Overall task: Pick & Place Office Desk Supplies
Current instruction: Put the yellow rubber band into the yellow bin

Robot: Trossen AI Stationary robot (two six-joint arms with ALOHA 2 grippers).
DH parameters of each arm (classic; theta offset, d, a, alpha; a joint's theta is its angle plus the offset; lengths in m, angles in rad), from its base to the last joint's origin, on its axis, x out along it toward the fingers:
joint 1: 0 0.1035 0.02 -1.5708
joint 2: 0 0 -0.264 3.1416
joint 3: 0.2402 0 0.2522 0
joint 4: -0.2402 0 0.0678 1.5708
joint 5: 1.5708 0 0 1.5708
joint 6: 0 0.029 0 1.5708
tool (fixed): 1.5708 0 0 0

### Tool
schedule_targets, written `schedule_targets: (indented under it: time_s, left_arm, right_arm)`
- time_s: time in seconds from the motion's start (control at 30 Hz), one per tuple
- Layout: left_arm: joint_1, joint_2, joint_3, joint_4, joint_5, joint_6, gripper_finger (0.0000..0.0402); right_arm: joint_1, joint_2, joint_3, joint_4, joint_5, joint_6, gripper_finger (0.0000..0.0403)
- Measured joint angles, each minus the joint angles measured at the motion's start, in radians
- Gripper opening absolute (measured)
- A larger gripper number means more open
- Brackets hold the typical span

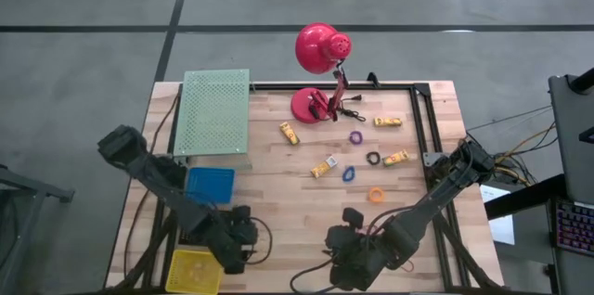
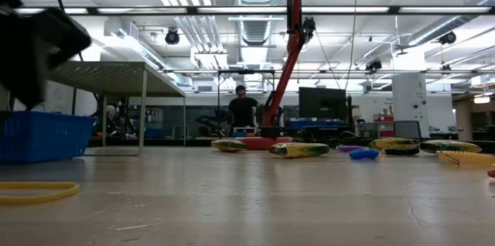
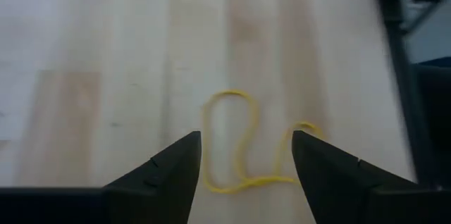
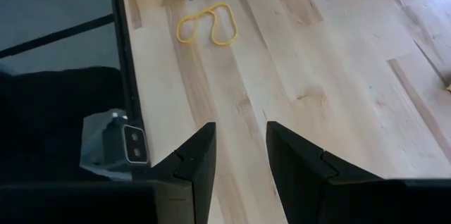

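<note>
**Left jaws spread over yellow rubber band at desk's near edge**

Left gripper (image 3: pixel 243 160) sits low at the near-left part of the desk (image 1: pixel 278 211), jaws spread, nothing pinched. The yellow rubber band (image 3: pixel 243 143) lies flat on the wood in a looped, squiggly shape, partly btwn the two fingers; whether either finger touches it can't be told. Same band shows in right wrist view (image 4: pixel 208 25), w/ the left fingertips just beyond it. In low view it is a flat yellow loop at the near left (image 2: pixel 35 192).

Right gripper (image 4: pixel 239 160) waits near the desk's near-centre edge, jaws part-way apart, holding nothing; bare wood btwn them.

Yellow bin (image 1: pixel 195 272) stands at near-left corner, just beside left gripper. Blue bin (image 1: pixel 210 185) is farther in, next to the green perforated box (image 1: pixel 214 112) at far left.

Rest of supplies scattered centre-right, well apart from both grippers: yellow pieces (image 1: pixel 290 134) (image 1: pixel 388 121) (image 1: pixel 396 158) (image 1: pixel 323 168), purple ring (image 1: pixel 355 137), black ring (image 1: pixel 373 159), blue ring (image 1: pixel 349 173), orange ring (image 1: pixel 376 195). Red desk lamp (image 1: pixel 320 63) stands at far centre.

Person (image 2: pixel 242 109) stands in the room behind, far off.
</note>
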Motion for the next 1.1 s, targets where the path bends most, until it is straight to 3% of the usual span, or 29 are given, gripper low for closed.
schedule_targets:
  time_s: [0.23, 0.67, 1.1]
  left_arm:
    - [-0.057, 0.0, -0.001, 0.059, -0.066, -0.019, 0.022]
    - [-0.05, 0.048, -0.023, 0.081, -0.07, -0.079, 0.0196]
    - [-0.017, 0.139, 0.001, 0.064, 0.014, -0.072, 0.0196]
  right_arm:
    - [0.0, 0.0, 0.0, 0.006, 0.0, 0.0, 0.0121]
    - [0.0, 0.0, 0.0, 0.01, 0.0, 0.0, 0.0121]
    - [0.0, 0.0, 0.0, 0.025, 0.0, 0.0, 0.0121]
